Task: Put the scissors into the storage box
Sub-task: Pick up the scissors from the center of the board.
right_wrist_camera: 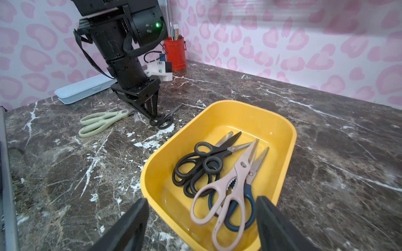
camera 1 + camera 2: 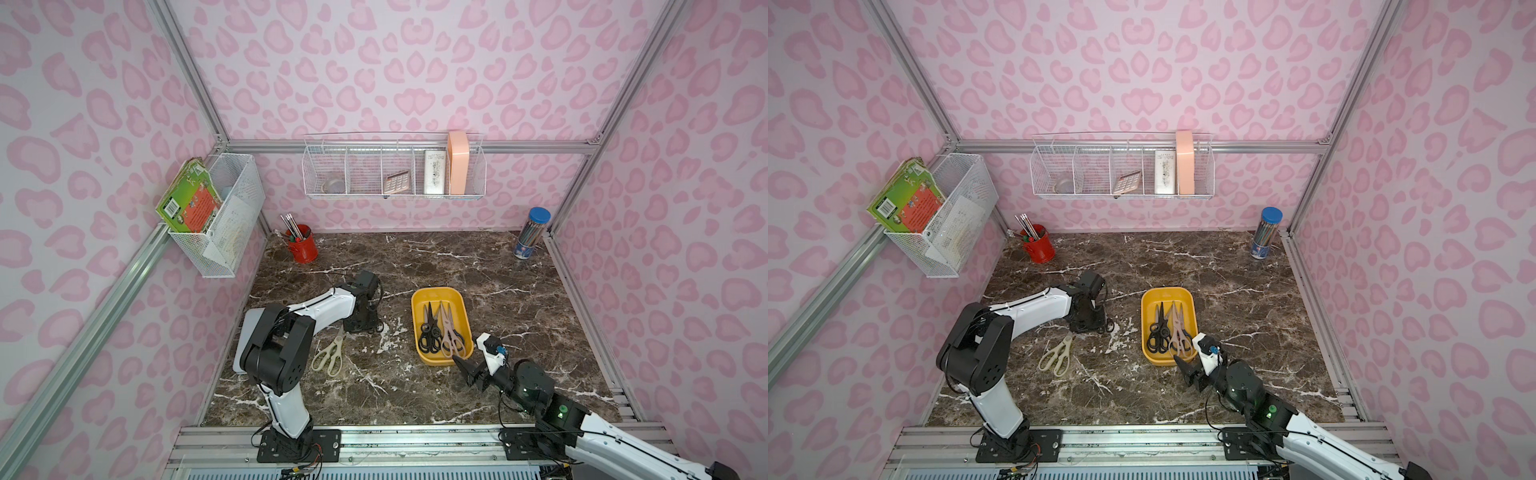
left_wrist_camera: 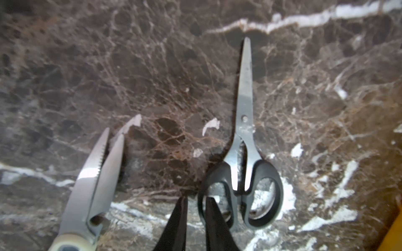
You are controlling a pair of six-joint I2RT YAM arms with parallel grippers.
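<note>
Straddling one handle loop of the small black scissors [image 3: 244, 104], the left pincer [image 3: 196, 198] is narrowed to a slim gap, with one finger inside the loop and one outside, tips down at the worktop [image 2: 498, 291]. Whether it truly pinches the rim, I cannot tell. Those scissors lie flat with blades together, the cream pair [image 3: 93, 184] just beside them, both out on the marble apart from the box [image 2: 438, 296].

Over to the right pincer [image 1: 202, 201]: spread wide, holding nothing, hovering at the box's near end above the handles of the pink pair [image 1: 235, 180]. In the yellow box lie black pairs [image 1: 202, 165], the pink pair, and a blue-handled pair [image 1: 250, 205] beneath it.

The worktop is dark brown marble veined white. Around it stand walls [image 2: 415, 62] blotched pink, with white wire baskets [image 2: 395, 166] hung on them. A red pencil pot [image 2: 302, 245] sits in one far corner and a blue-capped tube [image 2: 534, 235] in the other. A grey-blue case [image 1: 84, 89] lies at the left edge.
</note>
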